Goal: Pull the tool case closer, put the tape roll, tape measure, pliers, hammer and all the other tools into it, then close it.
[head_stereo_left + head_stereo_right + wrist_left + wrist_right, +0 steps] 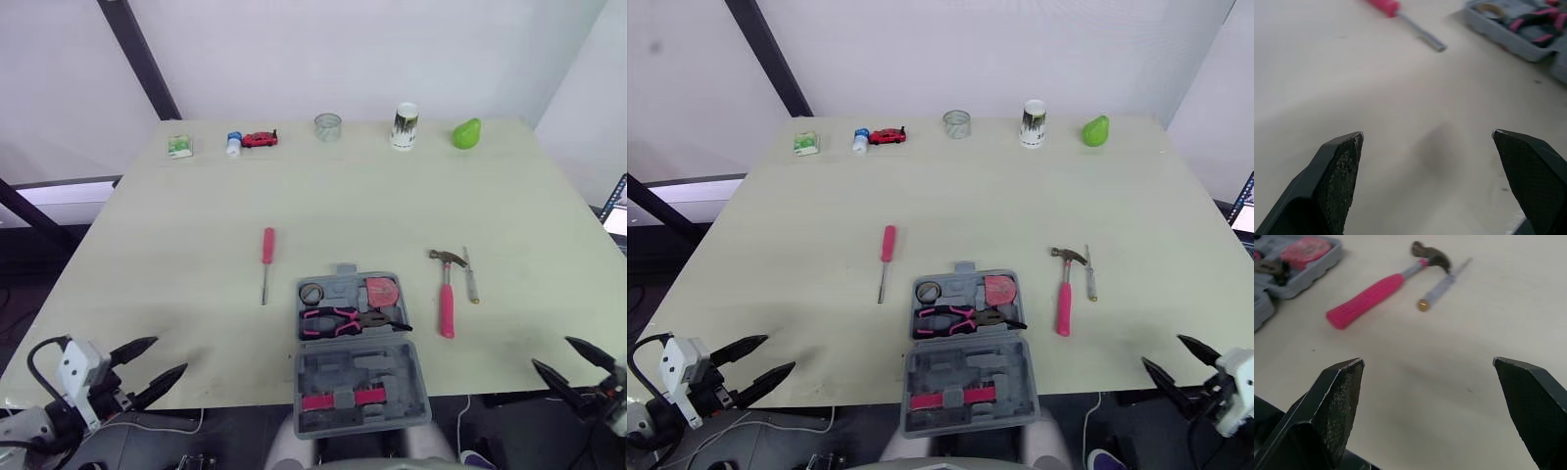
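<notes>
Tool case (358,348), open at the near edge of the tabletop (176,225), lid (361,392) overhanging it, pliers (343,320), tape roll (312,293) and tape measure (380,292) aboard; hammer (447,299) toward the right edge, screwdriver (266,257) toward the left; left gripper (169,354) and right gripper (551,352) spread, empty; likely hazard: pressing the overhanging lid could tip the case off.

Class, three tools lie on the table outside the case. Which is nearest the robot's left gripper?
The pink-handled screwdriver, alone left of the case; the hammer and the thin metal tool lie right of it.
</notes>
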`<state>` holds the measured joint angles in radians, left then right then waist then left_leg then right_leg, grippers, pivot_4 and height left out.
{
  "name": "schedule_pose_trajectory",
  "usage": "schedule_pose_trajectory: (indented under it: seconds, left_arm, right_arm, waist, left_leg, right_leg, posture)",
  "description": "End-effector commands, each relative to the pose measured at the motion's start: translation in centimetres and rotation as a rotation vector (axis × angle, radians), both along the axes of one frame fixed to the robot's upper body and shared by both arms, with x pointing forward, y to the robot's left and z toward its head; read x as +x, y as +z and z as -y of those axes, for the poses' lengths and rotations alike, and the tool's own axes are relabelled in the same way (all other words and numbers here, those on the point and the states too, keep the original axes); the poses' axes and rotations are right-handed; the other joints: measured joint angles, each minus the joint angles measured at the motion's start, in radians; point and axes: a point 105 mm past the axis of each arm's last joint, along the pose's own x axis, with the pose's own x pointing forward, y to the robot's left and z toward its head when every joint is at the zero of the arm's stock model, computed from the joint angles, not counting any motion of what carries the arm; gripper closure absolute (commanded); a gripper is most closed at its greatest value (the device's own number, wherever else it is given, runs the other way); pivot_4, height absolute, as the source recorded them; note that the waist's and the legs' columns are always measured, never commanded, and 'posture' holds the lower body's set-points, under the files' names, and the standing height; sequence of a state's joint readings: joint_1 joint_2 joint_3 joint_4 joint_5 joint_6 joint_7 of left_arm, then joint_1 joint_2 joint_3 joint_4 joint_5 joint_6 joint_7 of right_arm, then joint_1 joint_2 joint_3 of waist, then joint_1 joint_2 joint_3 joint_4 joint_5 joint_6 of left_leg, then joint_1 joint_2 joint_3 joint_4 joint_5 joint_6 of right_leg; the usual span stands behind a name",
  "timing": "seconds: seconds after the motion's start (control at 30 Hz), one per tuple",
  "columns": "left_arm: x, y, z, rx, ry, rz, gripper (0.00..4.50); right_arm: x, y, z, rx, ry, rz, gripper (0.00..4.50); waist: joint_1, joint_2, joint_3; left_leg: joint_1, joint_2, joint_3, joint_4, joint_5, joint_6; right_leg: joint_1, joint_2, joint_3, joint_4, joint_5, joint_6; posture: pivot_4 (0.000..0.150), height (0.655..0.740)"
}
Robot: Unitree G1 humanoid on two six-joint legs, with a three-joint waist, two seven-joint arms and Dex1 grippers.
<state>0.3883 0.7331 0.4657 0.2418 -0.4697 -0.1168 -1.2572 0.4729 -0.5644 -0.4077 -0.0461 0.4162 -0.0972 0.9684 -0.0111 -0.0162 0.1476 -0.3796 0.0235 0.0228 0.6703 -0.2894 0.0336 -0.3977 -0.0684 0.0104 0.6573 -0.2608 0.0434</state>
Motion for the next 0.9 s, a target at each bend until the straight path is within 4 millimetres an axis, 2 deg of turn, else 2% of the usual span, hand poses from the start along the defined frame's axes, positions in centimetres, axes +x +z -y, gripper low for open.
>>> schedule_pose_trajectory:
  seconds: [0.03, 0.1, 0.17, 0.27, 0.33, 0.4, 0.47, 0.53, 0.77, 0.9]
  left_arm:
    - [0.2, 0.5, 1.3, 0.033, -0.124, -0.006, 0.0]
    - [0.6, 0.6, 2.0, 0.046, -0.181, -0.004, 0.0]
    - [1.1, 0.7, 3.0, 0.052, -0.239, 0.001, 0.52]
    - [1.9, 0.7, 4.7, 0.055, -0.318, 0.003, 1.68]
    - [2.3, 0.6, 5.7, 0.048, -0.367, -0.007, 2.68]
    - [2.7, 0.6, 6.3, 0.055, -0.415, -0.013, 3.4]
    - [3.1, 0.5, 7.1, 0.054, -0.461, -0.022, 4.42]
    - [3.3, 0.3, 8.0, 0.046, -0.509, -0.036, 4.5]
    - [3.4, -0.9, 9.7, 0.037, -0.604, -0.081, 4.5]
    - [4.4, -2.0, 10.6, 0.064, -0.623, -0.08, 4.5]
  right_arm:
    - [1.5, 1.9, -3.0, -0.034, 0.126, 0.034, 0.07]
    - [2.0, 2.6, -4.5, -0.009, 0.183, 0.042, 0.07]
    - [2.5, 3.0, -6.0, 0.003, 0.248, 0.044, 0.0]
    - [2.6, 2.8, -8.0, -0.001, 0.369, 0.014, 0.8]
    - [3.0, 2.3, -8.8, -0.022, 0.423, -0.003, 1.83]
    - [3.2, 1.7, -9.3, -0.049, 0.468, -0.02, 2.56]
    - [3.7, 1.3, -9.9, -0.06, 0.5, -0.035, 3.65]
    - [4.5, 1.0, -10.6, -0.072, 0.523, -0.039, 4.43]
    - [5.5, -0.8, -12.0, -0.171, 0.597, -0.077, 4.43]
    - [5.7, -2.1, -12.5, -0.228, 0.609, -0.074, 4.43]
  waist:
    - [0.001, 0.0, 0.0]
    - [0.001, 0.0, 0.0]
    - [0.003, 0.0, 0.0]
    - [0.007, 0.0, 0.0]
    - [0.008, 0.0, 0.0]
    - [0.007, 0.0, 0.0]
    - [0.007, 0.0, 0.0]
    - [0.004, 0.0, 0.0]
    - [0.001, 0.0, 0.0]
    - [0.008, 0.0, 0.001]
  left_leg:
    - [0.0, 0.0, 0.0, 0.0, 0.0, 0.0]
    - [-0.001, 0.0, 0.0, 0.0, 0.0, 0.0]
    - [-0.001, 0.0, 0.0, 0.0, 0.0, 0.0]
    - [-0.001, -0.001, -0.001, 0.0, 0.0, 0.0]
    - [-0.001, -0.001, -0.001, 0.0, 0.0, 0.0]
    - [-0.002, -0.001, -0.001, 0.0, 0.0, 0.0]
    - [-0.002, -0.001, -0.002, 0.0, 0.0, 0.0]
    - [-0.002, -0.001, -0.002, 0.0, 0.0, 0.0]
    - [-0.002, -0.002, -0.002, 0.0, 0.0, 0.0]
    - [-0.002, -0.002, -0.003, 0.001, 0.0, 0.0]
  right_leg:
    - [0.0, 0.0, 0.0, 0.0, 0.0, 0.0]
    - [0.0, -0.001, -0.001, 0.0, 0.0, 0.0]
    - [0.0, -0.002, -0.001, 0.0, 0.0, 0.0]
    - [0.0, -0.002, -0.002, 0.0, 0.0, 0.0]
    - [0.0, -0.002, -0.002, -0.001, 0.0, 0.0]
    - [0.0, -0.002, -0.003, -0.001, 0.0, 0.0]
    - [0.0, -0.002, -0.003, 0.0, 0.0, 0.0]
    - [0.0, -0.002, -0.003, 0.0, 0.0, 0.0]
    - [0.0, 0.005, -0.009, 0.0, 0.002, 0.004]
    - [0.0, 0.008, -0.01, 0.001, 0.002, 0.004]
  posture:
    - [0.15, 0.74]
    - [0.15, 0.74]
    - [0.15, 0.74]
    - [0.15, 0.74]
    - [0.15, 0.74]
    - [0.15, 0.74]
    - [0.15, 0.74]
    - [0.15, 0.74]
    - [0.15, 0.74]
    - [0.15, 0.74]
